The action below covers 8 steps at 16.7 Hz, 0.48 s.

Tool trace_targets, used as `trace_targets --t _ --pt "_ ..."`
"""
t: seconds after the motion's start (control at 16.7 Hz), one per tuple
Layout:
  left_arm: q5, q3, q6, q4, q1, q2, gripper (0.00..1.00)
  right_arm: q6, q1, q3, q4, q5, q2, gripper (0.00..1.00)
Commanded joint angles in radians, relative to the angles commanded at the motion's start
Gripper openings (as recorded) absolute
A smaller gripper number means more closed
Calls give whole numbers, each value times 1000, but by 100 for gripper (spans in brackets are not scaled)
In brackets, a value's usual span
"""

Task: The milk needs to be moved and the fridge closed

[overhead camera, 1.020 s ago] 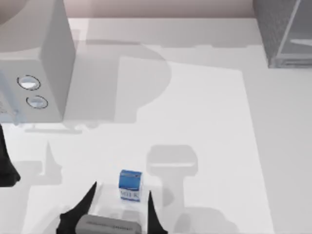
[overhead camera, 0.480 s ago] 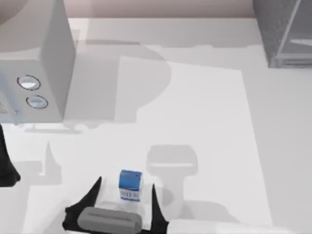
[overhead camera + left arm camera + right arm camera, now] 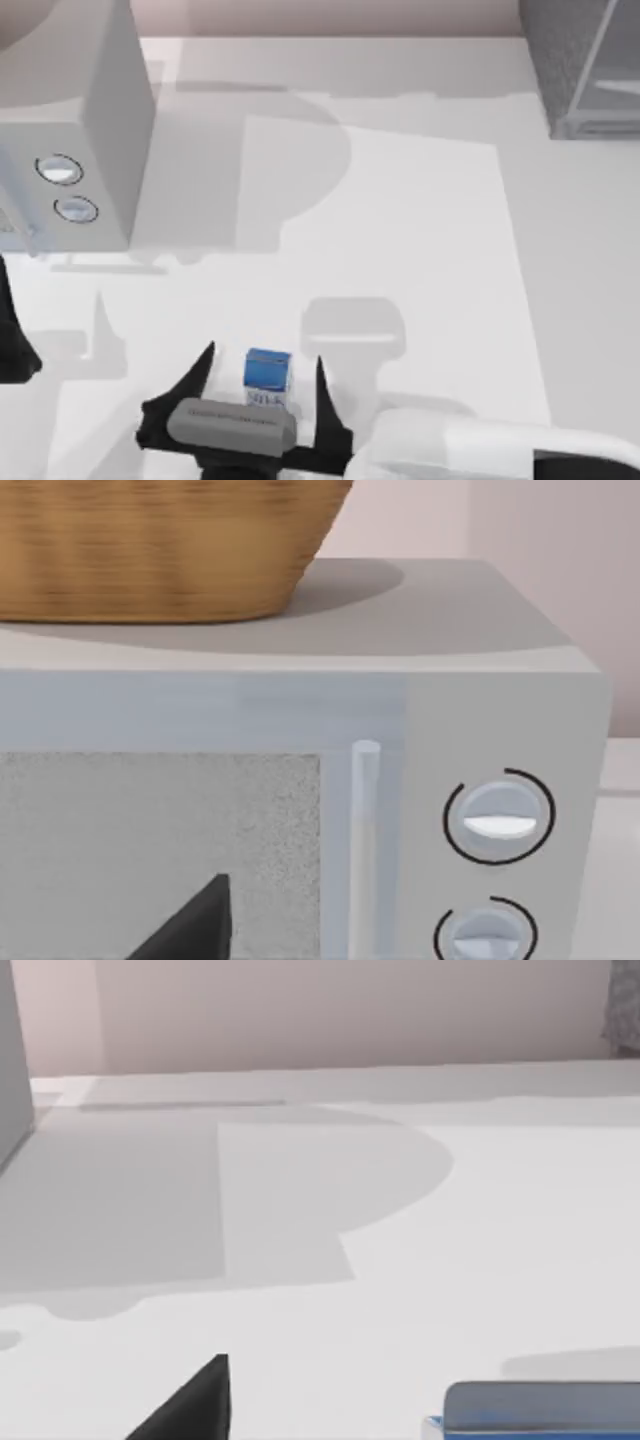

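The milk (image 3: 267, 372) is a small blue-and-white carton standing upright near the table's front edge, and its blue top (image 3: 540, 1407) shows in the right wrist view. My right gripper (image 3: 264, 356) is open, with one black finger on each side of the carton and a gap on both sides. One of its fingers (image 3: 195, 1400) shows in its wrist view. The fridge (image 3: 585, 65), dark speckled grey with a pale panel, stands at the far right corner. My left gripper (image 3: 10, 350) is parked at the left edge, open, with one finger (image 3: 195, 925) facing the microwave.
A light grey microwave (image 3: 70, 130) with two round dials (image 3: 498, 818) stands at the far left. A wicker basket (image 3: 150, 550) sits on top of it. Bare white table (image 3: 420, 250) lies between the milk and the fridge.
My right gripper has moved forward, away from the front edge, so its fingers now reach further along both sides of the milk. More of the white arm has come into view. The milk has not moved.
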Motion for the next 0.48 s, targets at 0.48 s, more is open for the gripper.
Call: trace_targets --t 0.48 --pt "0 0 0 0 0 0 100 54 -9 -5 -65 -9 -16 100"
